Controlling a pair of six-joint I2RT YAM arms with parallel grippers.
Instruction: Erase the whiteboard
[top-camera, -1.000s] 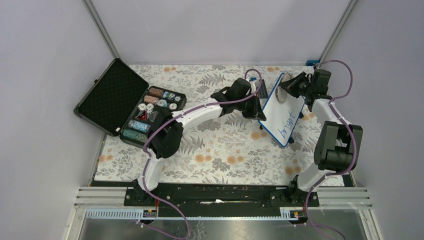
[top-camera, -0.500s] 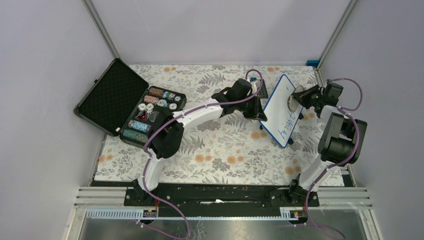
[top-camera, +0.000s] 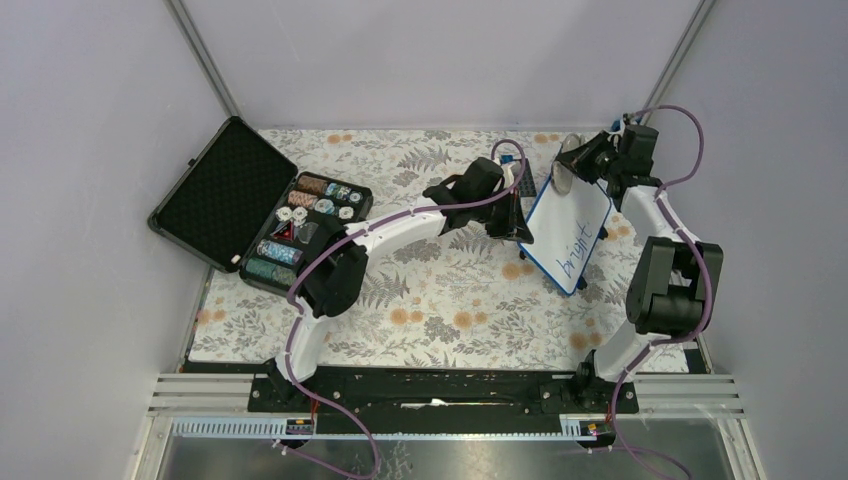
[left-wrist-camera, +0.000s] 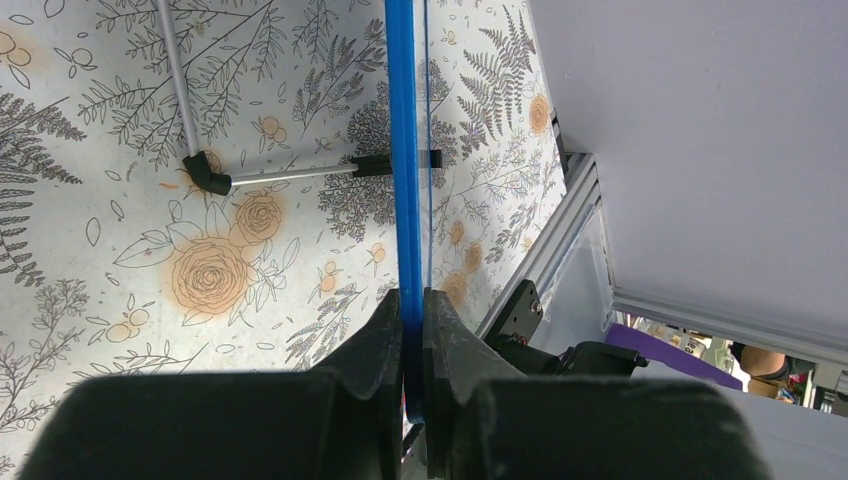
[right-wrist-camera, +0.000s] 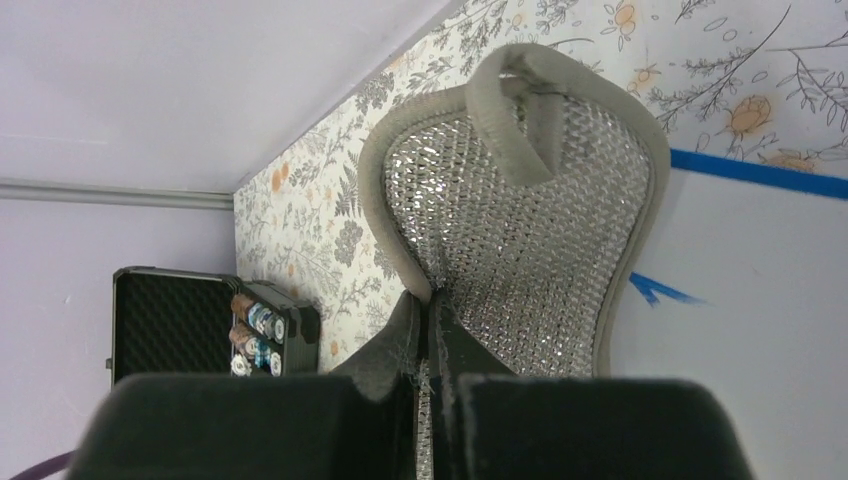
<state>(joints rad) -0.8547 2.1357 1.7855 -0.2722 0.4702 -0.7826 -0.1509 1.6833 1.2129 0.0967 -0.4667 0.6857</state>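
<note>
We see a table under a cream cloth printed with grey ferns and orange flowers (top-camera: 440, 300); its near edge is hidden behind the arm bases. At the left lies an open black hard case (top-camera: 225, 195) with a lid of dimpled foam. Its tray holds rows of round chips (top-camera: 310, 215) too small to read.

At the far right is the small white rectangular board with a thin blue frame and rounded corners (top-camera: 570, 225). It is held tilted, and its underside is out of sight. The left gripper (left-wrist-camera: 412, 305) is clenched on the frame's left edge, and its wrist view shows that blue edge head-on.

The right gripper (right-wrist-camera: 430, 300) is clamped on a rounded silvery mesh pad with a grey fabric border and loop (right-wrist-camera: 520, 220). The pad sits at the board's far end, and we cannot tell whether it presses on the surface. The pad covers part of the board there.

A thin grey metal rod with a black elbow joint (left-wrist-camera: 280, 172) runs behind the frame, its end hidden. Blue handwriting (top-camera: 573, 252) marks the board's near half.
</note>
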